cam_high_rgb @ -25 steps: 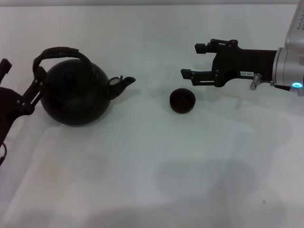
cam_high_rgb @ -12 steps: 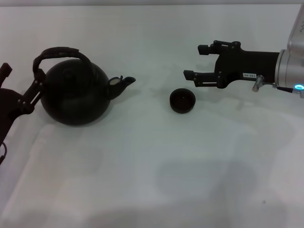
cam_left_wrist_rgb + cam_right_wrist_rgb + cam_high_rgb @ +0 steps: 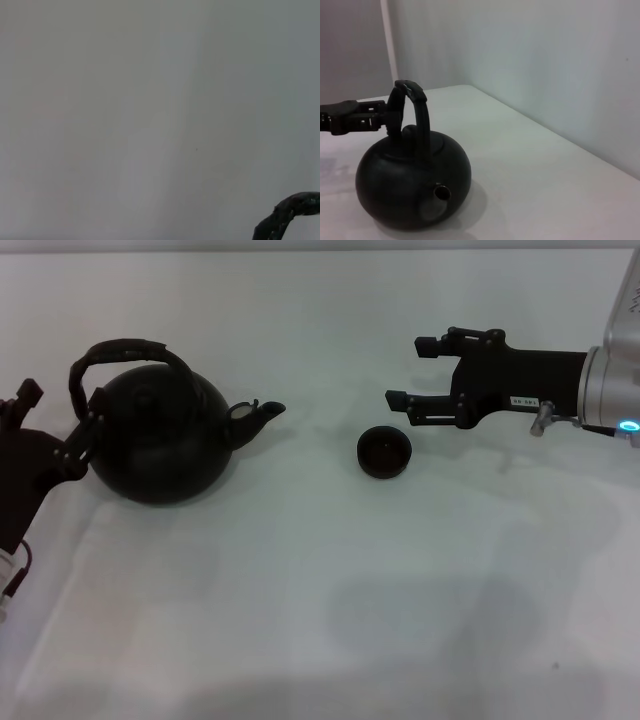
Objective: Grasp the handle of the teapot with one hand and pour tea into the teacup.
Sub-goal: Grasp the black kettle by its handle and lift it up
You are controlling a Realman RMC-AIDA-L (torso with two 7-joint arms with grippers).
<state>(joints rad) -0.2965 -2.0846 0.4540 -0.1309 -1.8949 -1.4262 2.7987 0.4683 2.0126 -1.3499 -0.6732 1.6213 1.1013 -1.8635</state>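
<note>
— Where does the teapot (image 3: 160,440) sit?

— On the white tabletop (image 3: 330,580), toward its left edge and in the far half. Its short spout (image 3: 256,414) points toward the right edge, at the teacup (image 3: 384,453), which stands apart from it near the middle of the tabletop. The handle (image 3: 125,355) arches upright over the knobbed lid.

— And the left gripper (image 3: 58,415)?

— It comes in from the left edge, with its jaws spread wide. One finger (image 3: 82,440) is beside the handle, above the pot's body; the other reaches up near the left edge, away from the pot. It has nothing clamped. The right wrist view shows a finger level with the handle's side, just beside it; whether it touches I cannot tell.

— The right gripper (image 3: 412,370)?

— It hangs over the tabletop's far right part, beyond and to the right of the teacup, not touching it. Its fingers stand well apart and hold nothing.

— Anything from the left wrist view?

— Only a dark curved piece in one corner.
</note>
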